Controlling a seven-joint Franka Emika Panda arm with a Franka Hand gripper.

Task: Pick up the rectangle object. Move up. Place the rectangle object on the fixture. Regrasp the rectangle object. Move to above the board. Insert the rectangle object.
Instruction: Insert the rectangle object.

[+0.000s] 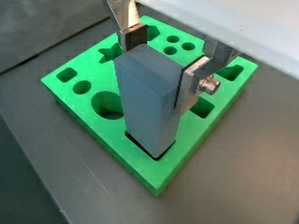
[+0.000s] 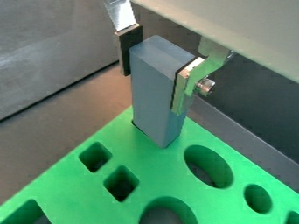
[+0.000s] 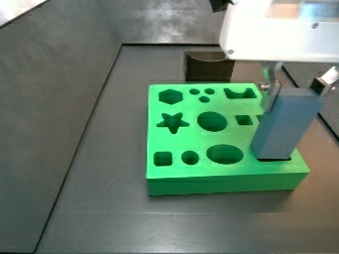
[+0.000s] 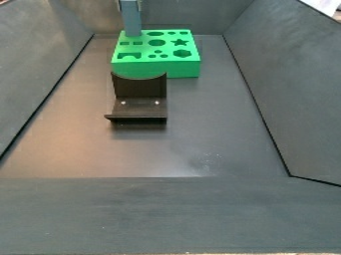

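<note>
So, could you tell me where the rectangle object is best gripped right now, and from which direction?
By its upper end, from above. The rectangle object stands upright with its foot in a corner hole of the board, so only the top is free. The gripper already flanks two opposite flat faces there.

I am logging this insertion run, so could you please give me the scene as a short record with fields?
gripper: over a corner of the board, fingers either side of the block's top
rectangle object: upright, lower end entering a hole in the board
board: green, flat on the floor, other holes empty
fixture: empty, apart from the board
stage: insertion under way, block not yet fully seated
</note>
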